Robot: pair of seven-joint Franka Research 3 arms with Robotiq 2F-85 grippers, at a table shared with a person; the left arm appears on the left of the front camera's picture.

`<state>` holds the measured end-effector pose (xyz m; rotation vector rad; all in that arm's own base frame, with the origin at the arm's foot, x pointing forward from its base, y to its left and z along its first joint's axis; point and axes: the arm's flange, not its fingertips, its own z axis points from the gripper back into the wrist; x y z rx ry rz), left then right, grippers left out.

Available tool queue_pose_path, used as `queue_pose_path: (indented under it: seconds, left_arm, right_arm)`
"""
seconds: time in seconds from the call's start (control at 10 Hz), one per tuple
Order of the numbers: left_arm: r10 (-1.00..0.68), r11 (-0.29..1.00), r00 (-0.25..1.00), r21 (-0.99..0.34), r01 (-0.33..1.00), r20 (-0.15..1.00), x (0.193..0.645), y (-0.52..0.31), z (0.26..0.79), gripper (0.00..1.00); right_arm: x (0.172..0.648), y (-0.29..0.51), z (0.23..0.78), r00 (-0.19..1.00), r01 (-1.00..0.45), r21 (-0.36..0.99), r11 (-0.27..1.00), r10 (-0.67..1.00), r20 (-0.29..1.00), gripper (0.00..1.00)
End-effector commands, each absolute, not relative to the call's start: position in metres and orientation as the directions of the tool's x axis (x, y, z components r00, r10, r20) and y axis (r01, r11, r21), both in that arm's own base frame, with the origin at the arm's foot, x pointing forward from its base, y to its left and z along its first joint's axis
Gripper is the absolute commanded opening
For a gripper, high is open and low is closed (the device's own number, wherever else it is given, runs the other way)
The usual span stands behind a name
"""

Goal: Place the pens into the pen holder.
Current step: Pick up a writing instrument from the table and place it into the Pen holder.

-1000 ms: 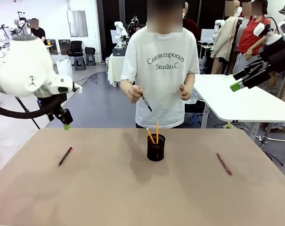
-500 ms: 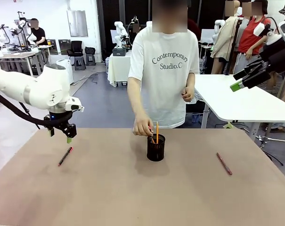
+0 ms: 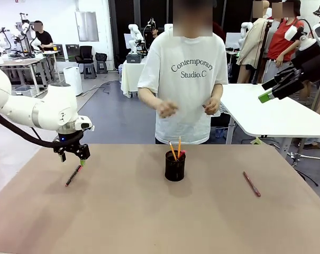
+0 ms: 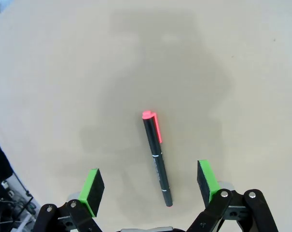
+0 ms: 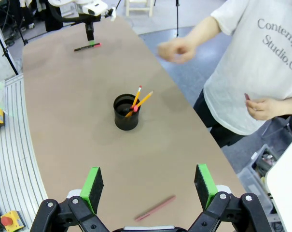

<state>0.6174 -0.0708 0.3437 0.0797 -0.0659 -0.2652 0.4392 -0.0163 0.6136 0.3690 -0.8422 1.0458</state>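
The left gripper (image 3: 72, 159) has dropped from a second ago and now hangs low over the black pen with the pink cap (image 3: 73, 175). In the left wrist view its jaws are spread wide. The green pads (image 4: 92, 186) stand either side of that pen (image 4: 155, 157) without touching it. The cap points to 12 o'clock and the tip to 6. The right gripper (image 3: 265, 91) has not shifted. It is raised high at about 2 o'clock from the cup, its jaws also wide with nothing between them (image 5: 148, 186).

Farther back, the person has drawn a hand (image 3: 166, 109) up from the cup to chest height. The dark pen it held a second ago is gone from it. The other hand (image 3: 212, 107) stays at the chest.

The pen holder (image 3: 175, 166) stands upright mid-table (image 3: 149, 222). It holds two yellow-orange pencils (image 3: 179, 145) leaning toward 11 and 12 o'clock, plus a pink-ended pen (image 3: 182, 153) that shows only its top. A second ago only the two pencils stood there.

Count: one holder with three sticks inside, and two pens lying loose. The black one is at 9 o'clock from the cup and the reddish-brown pen (image 3: 252, 184) at about 4 o'clock, both well apart from it.
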Motion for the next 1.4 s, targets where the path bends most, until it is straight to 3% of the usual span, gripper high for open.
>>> queue_pose_path:
  seconds: [0.0,0.7,1.2,1.3]
  left_arm:
    - [-0.276,0.961,0.96,0.039,0.274,0.051,0.61,-0.064,0.338,1.0]
    - [-0.31,0.95,0.947,0.064,0.305,0.079,0.609,-0.063,0.308,0.98]
    - [-0.283,0.958,0.957,0.061,0.28,0.058,0.611,-0.062,0.306,0.02]
    - [-0.281,0.959,0.958,0.063,0.277,0.056,0.612,-0.062,0.308,0.0]
  right_arm:
    - [0.44,-0.016,0.614,0.221,-0.874,-0.118,0.471,0.602,0.767,1.0]
    - [0.44,-0.016,0.614,0.221,-0.874,-0.118,0.471,0.602,0.767,1.0]
    - [0.44,-0.016,0.614,0.221,-0.874,-0.118,0.471,0.602,0.767,1.0]
    - [0.44,-0.016,0.614,0.221,-0.874,-0.118,0.471,0.602,0.767,1.0]
